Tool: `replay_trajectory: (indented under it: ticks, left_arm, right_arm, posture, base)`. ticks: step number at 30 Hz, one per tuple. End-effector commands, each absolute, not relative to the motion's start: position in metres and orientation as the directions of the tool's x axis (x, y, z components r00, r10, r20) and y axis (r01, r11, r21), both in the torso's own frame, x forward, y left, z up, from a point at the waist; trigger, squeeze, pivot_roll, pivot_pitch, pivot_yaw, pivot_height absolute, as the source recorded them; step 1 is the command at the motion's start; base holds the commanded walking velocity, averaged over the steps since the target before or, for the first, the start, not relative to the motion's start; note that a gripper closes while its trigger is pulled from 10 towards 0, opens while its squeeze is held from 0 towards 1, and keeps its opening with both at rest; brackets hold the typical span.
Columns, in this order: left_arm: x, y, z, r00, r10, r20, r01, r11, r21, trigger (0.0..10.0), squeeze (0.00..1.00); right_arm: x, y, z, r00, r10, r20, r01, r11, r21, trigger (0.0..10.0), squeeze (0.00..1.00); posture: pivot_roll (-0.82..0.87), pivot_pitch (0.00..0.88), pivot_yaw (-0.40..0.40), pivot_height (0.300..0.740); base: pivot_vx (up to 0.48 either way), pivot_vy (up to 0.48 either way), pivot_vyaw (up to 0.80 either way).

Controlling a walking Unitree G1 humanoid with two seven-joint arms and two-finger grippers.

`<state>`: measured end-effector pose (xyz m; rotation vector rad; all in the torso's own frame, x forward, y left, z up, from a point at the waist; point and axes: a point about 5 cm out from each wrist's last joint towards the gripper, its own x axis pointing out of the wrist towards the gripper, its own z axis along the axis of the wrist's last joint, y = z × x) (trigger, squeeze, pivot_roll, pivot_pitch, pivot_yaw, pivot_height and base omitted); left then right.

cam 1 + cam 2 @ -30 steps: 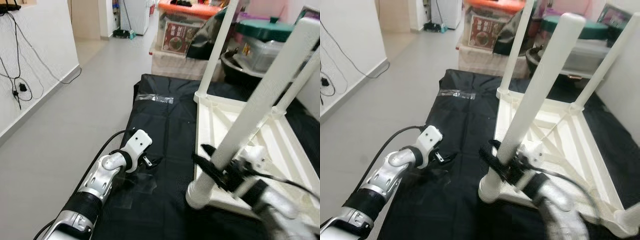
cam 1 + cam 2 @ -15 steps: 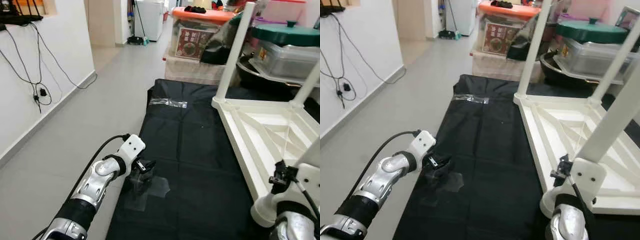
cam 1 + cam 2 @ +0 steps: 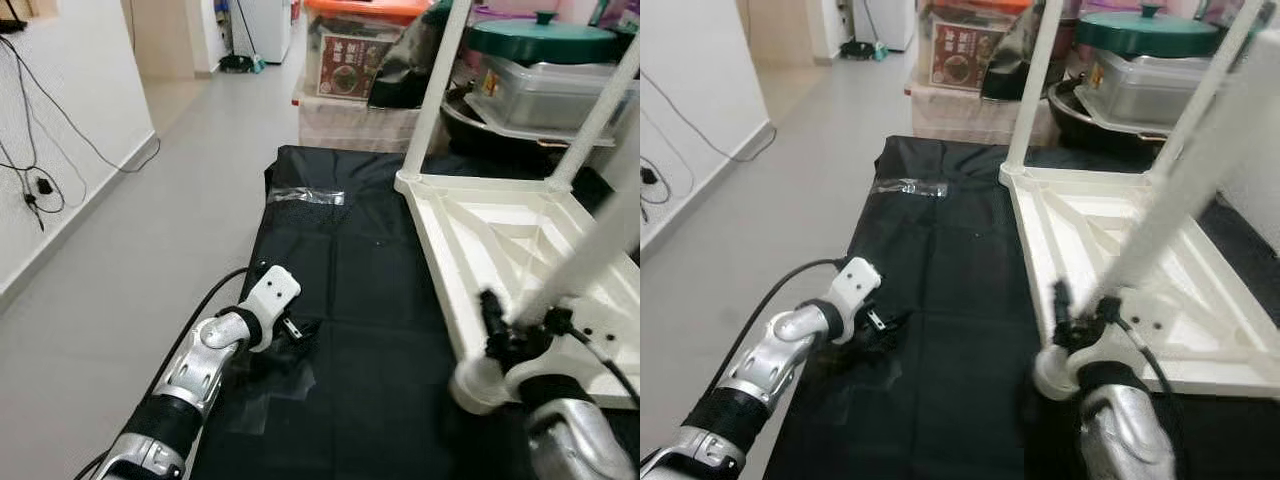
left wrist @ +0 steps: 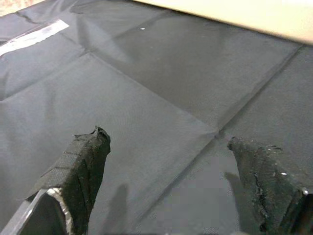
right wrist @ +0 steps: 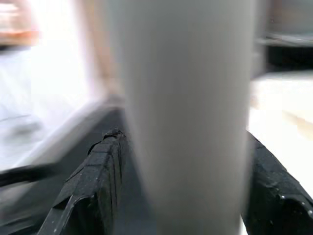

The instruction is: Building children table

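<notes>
Right hand (image 3: 512, 330) clamped round a loose white table leg (image 3: 590, 255), black fabric-wrapped fingers (image 5: 93, 188) pressed against either side of the smooth round tube. Leg tilted, slanting up and away toward the right, blurred; thick rounded end (image 3: 472, 384) low, at the near left corner of the upturned table (image 3: 470, 225). Table of white moulded plastic, lying underside up on a black creased sheet (image 3: 345, 250) spread over a raised table top, raised ribs crossing diagonally inside its rim. Two fitted legs standing up from the far corners, one at the left (image 3: 432, 90), one at the right (image 3: 598, 110). Left hand (image 4: 168, 166) spread wide, holding nothing, low over the sheet, well apart from the table. Strip of clear glossy tape (image 3: 308, 196) stuck near the sheet's far edge. Smooth grey floor (image 3: 130, 240) on the left.
</notes>
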<state>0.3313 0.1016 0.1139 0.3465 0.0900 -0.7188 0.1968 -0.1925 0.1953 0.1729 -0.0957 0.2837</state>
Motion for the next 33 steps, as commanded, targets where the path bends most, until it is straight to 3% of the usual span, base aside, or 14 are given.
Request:
replay_trajectory:
  ticks: [1, 3, 5, 8, 9, 18, 22, 23, 29, 30, 32, 33]
  left_arm:
    - [0.332, 0.099, 0.114, 0.743, -0.637, -0.208, 0.669, 0.687, 0.285, 10.0, 0.00]
    - [0.332, 0.098, 0.114, 0.742, -0.638, -0.207, 0.670, 0.685, 0.287, 10.0, 0.00]
    - [0.334, 0.095, 0.116, 0.739, -0.642, -0.203, 0.672, 0.682, 0.288, 10.0, 0.00]
    - [0.334, 0.094, 0.116, 0.739, -0.643, -0.201, 0.672, 0.682, 0.289, 10.0, 0.00]
    - [0.333, 0.092, 0.116, 0.741, -0.643, -0.193, 0.669, 0.684, 0.291, 10.0, 0.00]
    - [0.329, 0.103, 0.114, 0.770, -0.609, -0.189, 0.637, 0.715, 0.289, 10.0, 0.00]
    - [0.329, 0.102, 0.113, 0.769, -0.610, -0.190, 0.637, 0.715, 0.287, 10.0, 0.00]
    - [0.328, 0.101, 0.113, 0.769, -0.611, -0.188, 0.638, 0.715, 0.285, 10.0, 0.00]
    - [0.330, 0.101, 0.114, 0.769, -0.612, -0.186, 0.638, 0.716, 0.283, 10.0, 0.00]
    - [0.330, 0.100, 0.114, 0.766, -0.615, -0.187, 0.641, 0.713, 0.284, 10.0, 0.00]
    - [0.330, 0.100, 0.114, 0.766, -0.615, -0.187, 0.641, 0.713, 0.284, 10.0, 0.00]
    - [0.330, 0.100, 0.114, 0.764, -0.617, -0.188, 0.644, 0.710, 0.285, 10.0, 0.00]
  right_arm:
    - [0.192, -0.181, 0.201, 0.901, 0.403, 0.161, -0.429, 0.885, 0.182, 10.0, 0.00]
    - [0.192, -0.184, 0.199, 0.887, 0.439, 0.147, -0.459, 0.875, 0.155, 10.0, 0.00]
    - [0.195, -0.183, 0.187, 0.813, 0.579, 0.070, -0.583, 0.805, 0.108, 10.0, 0.00]
    - [0.196, -0.182, 0.183, 0.776, 0.630, 0.042, -0.630, 0.769, 0.106, 10.0, 0.00]
    - [0.221, -0.175, 0.168, 0.713, 0.701, -0.017, -0.695, 0.709, 0.115, 10.0, 0.00]
    - [0.282, -0.173, 0.181, 0.671, 0.741, -0.005, -0.741, 0.671, 0.005, 10.0, 0.00]
    - [0.290, -0.176, 0.190, 0.654, 0.755, 0.042, -0.755, 0.655, -0.016, 10.0, 0.00]
    - [0.291, -0.178, 0.195, 0.625, 0.776, 0.081, -0.778, 0.628, -0.013, 0.0, 0.00]
    - [0.290, -0.183, 0.195, 0.622, 0.773, 0.122, -0.778, 0.628, -0.013, 0.0, 0.00]
    - [0.292, -0.186, 0.185, 0.724, 0.685, 0.081, -0.686, 0.727, -0.012, 0.0, 0.00]
    - [0.292, -0.186, 0.185, 0.724, 0.685, 0.081, -0.686, 0.727, -0.012, 0.0, 0.00]
    - [0.292, -0.189, 0.177, 0.791, 0.610, 0.050, -0.610, 0.792, -0.017, 0.0, 0.00]
  posture:
    - [0.09, 0.000, -0.094, 0.740]
    - [0.09, 0.000, -0.094, 0.740]
    - [0.10, 0.000, -0.101, 0.740]
    - [0.10, 0.000, -0.105, 0.740]
    - [0.15, 0.000, -0.136, 0.740]
    - [0.19, 0.000, -0.178, 0.740]
    - [0.20, 0.000, -0.180, 0.740]
    - [0.20, 0.000, -0.179, 0.740]
    - [0.19, 0.000, -0.174, 0.740]
    - [0.16, 0.000, -0.159, 0.740]
    - [0.16, 0.000, -0.159, 0.740]
    - [0.16, 0.000, -0.159, 0.740]
  base:
    - [0.000, 0.000, 0.00]
    - [0.000, 0.000, 0.00]
    - [0.000, 0.000, 0.00]
    - [0.000, 0.000, 0.00]
    - [0.000, 0.000, 0.00]
    - [0.000, 0.000, 0.00]
    - [0.000, 0.000, 0.00]
    - [0.000, 0.000, 0.00]
    - [0.000, 0.000, 0.00]
    - [0.000, 0.000, 0.00]
    - [0.000, 0.000, 0.00]
    - [0.000, 0.000, 0.00]
